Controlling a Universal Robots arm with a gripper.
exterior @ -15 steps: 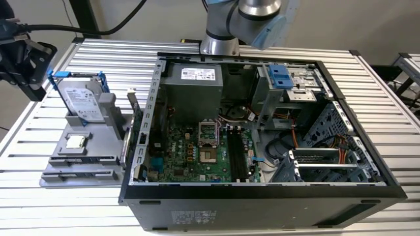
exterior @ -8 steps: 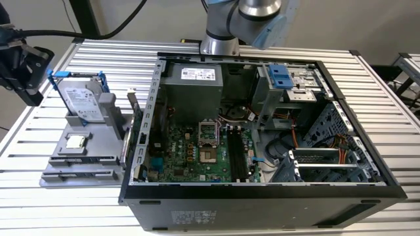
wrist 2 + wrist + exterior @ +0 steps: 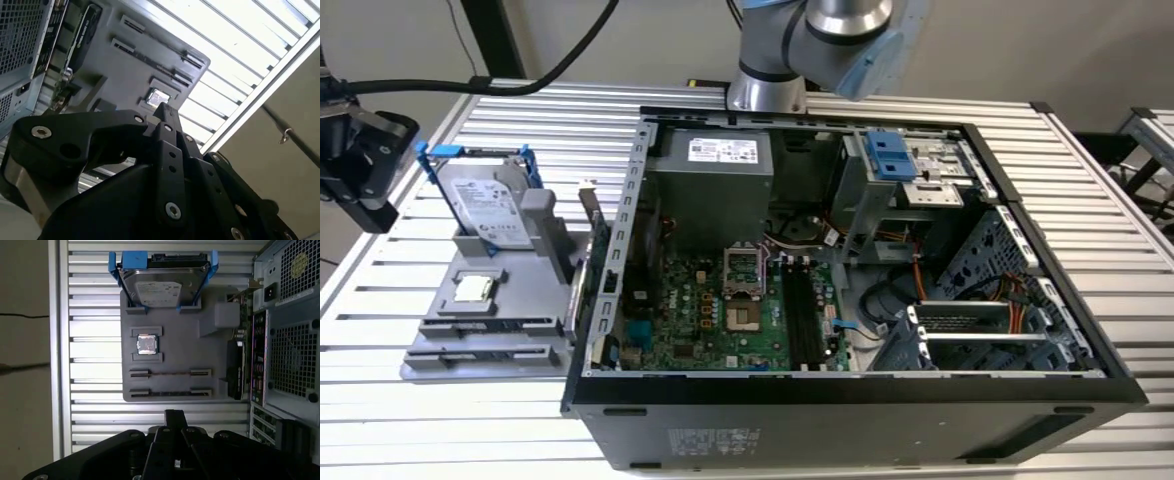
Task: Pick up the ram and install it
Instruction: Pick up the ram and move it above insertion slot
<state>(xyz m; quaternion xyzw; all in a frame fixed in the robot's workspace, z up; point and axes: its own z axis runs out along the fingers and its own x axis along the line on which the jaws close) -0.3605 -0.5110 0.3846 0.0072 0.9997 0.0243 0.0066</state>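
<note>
Grey plastic holder tray (image 3: 520,300) rests on the slatted table (image 3: 440,420), at nine o'clock of the open computer case (image 3: 854,410) in the exterior view. On the tray, the ram (image 3: 170,373) shows as a thin line between two slot clips, at six o'clock of the square chip (image 3: 474,289), with the blue-framed hard drive (image 3: 487,200) at twelve. The gripper (image 3: 173,415) hangs at ten o'clock of the tray, well apart from the stick, its jaws pressed together and empty.
</note>
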